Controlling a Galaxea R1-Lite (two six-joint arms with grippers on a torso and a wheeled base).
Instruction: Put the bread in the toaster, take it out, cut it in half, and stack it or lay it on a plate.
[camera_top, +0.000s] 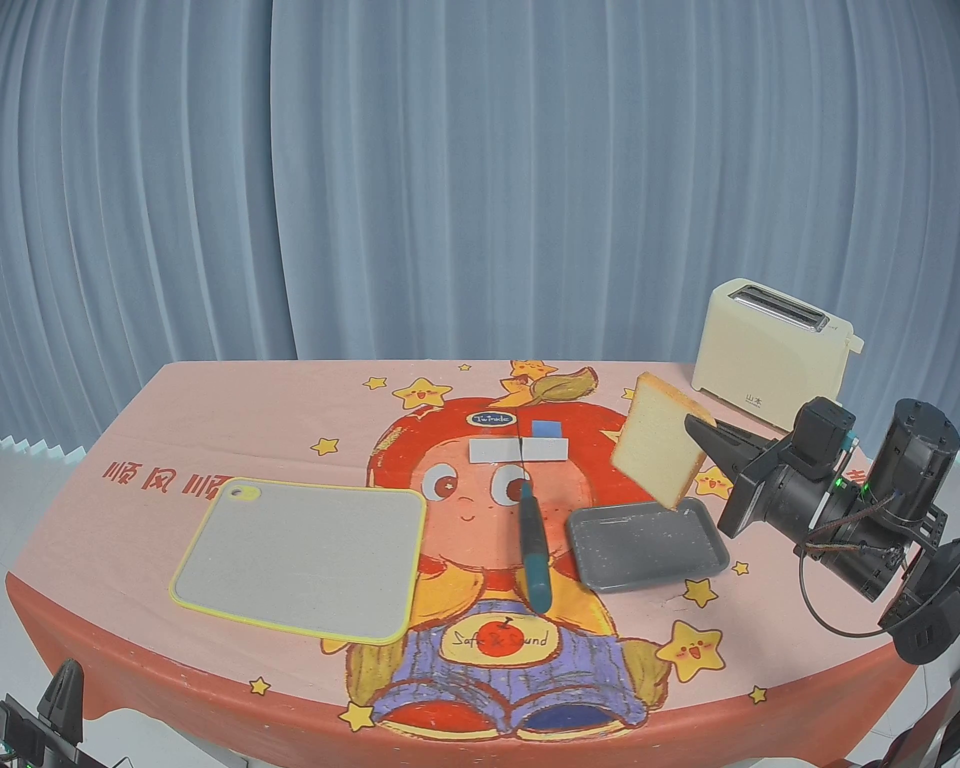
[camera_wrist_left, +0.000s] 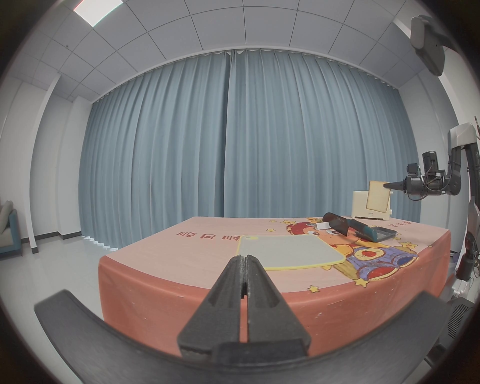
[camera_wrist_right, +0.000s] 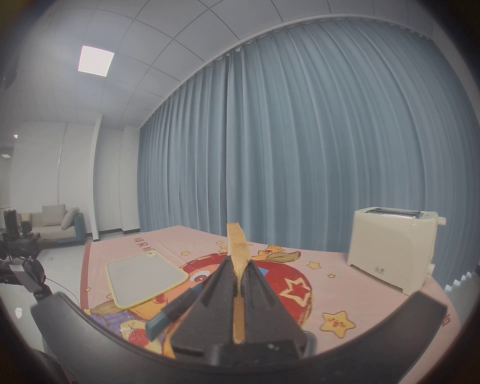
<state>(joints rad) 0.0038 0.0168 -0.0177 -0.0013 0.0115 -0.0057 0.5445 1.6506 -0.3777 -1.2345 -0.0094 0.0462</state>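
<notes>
While my right pincer (camera_top: 692, 424) clamps bread (camera_top: 655, 440) aloft above grey tray (camera_top: 640, 550) (toaster (camera_top: 770, 355) beyond), left pincer (camera_wrist_left: 245, 259) hangs closed, empty, off counter (camera_wrist_left: 200, 250) edge.

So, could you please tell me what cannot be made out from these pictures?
1. Inside the toaster slot: head and right wrist views, hidden by its own walls.
2. Lower part of the bread: right wrist view, covered by the right gripper.
3. Part of the tray far rim: head view, behind the bread.
4. Far end of the knife: right wrist view, behind the right gripper.
</notes>
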